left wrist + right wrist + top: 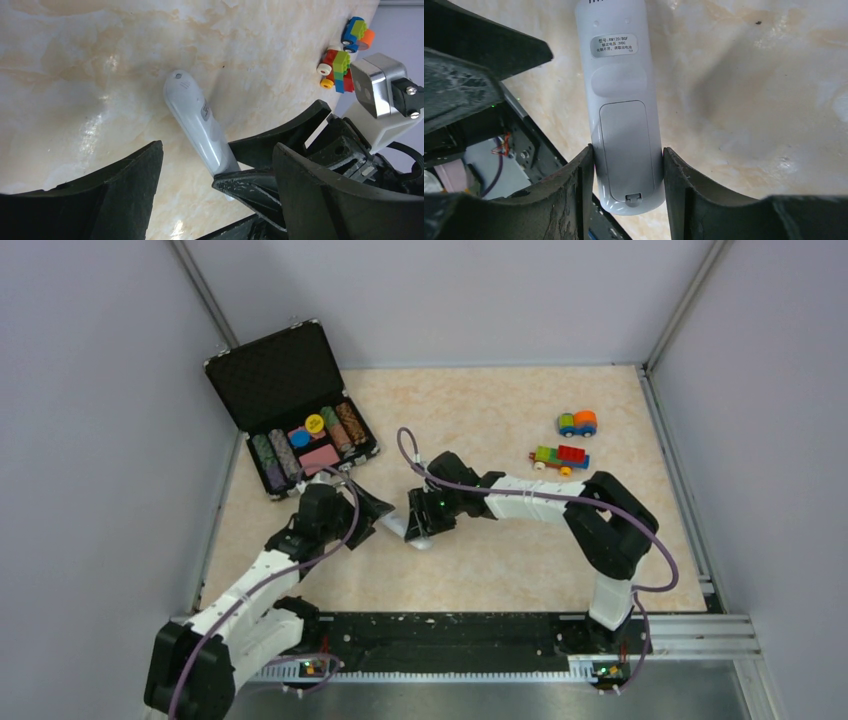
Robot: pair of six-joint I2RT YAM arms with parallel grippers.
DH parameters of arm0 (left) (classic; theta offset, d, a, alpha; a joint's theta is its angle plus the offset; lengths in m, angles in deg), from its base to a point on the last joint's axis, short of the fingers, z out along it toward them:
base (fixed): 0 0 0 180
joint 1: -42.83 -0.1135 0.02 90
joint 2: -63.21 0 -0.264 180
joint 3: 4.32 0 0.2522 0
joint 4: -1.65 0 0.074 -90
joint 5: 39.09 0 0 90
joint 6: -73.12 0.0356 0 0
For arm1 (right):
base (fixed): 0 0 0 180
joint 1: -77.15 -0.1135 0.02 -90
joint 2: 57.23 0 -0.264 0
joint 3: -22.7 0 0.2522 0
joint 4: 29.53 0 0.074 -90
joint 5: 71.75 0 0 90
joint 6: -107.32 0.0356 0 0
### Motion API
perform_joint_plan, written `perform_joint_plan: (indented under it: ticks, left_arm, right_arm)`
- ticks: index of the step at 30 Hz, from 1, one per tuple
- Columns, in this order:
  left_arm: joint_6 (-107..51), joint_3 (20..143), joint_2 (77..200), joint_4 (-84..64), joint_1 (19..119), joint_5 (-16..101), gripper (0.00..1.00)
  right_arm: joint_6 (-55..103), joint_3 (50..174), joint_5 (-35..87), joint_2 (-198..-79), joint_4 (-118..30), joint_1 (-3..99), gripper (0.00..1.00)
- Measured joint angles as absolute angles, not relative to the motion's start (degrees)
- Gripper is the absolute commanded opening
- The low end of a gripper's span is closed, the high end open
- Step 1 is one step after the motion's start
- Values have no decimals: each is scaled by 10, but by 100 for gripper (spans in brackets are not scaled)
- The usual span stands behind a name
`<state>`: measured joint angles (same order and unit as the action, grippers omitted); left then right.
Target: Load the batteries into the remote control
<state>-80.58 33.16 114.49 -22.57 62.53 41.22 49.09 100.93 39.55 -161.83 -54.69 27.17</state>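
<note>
- Black, scuffed fingers of the right gripper (626,162) fill the bottom of its wrist view, pinching the white, slim plastic remote control (621,100) by its long edges near the rounded end.
- Between those jaws the remote lies back side up, so its button face is hidden.
- Its far end is cut off at the top of the right wrist view, and from above the gripper covers most of it.
- I cannot tell whether it rests on the beige marbled tabletop (749,100) or is lifted off it.
- Left gripper (217,146): its jaws are spread wide and hold nothing. The remote's free end lies ahead of the gap, and its gripped end is hidden behind a right finger.
- In the top view, an open black chip case (290,410) shows coloured chips.
- Past the left jaws sit two colourful block toy cars (340,70).
- Between the right fingers a rectangular battery cover (629,145) sits closed, its latch tab at the rounded end.
- Ahead of the jaws a grey rounded rectangular label (615,45) reads "RM12D/BGF". The small Chinese print below is hard to make out.
</note>
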Motion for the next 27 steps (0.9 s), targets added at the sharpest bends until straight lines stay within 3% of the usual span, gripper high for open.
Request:
perform_joint_plan:
  ticks: [14,27]
  left_arm:
    - [-837,303,1252,-122,625,400,72]
    - [-830,339,1328,-135,625,398,13]
  right_arm:
    - [586,994,416,-1620,-484,272,26]
    - [594,1010,417,-1663,-472,255,28]
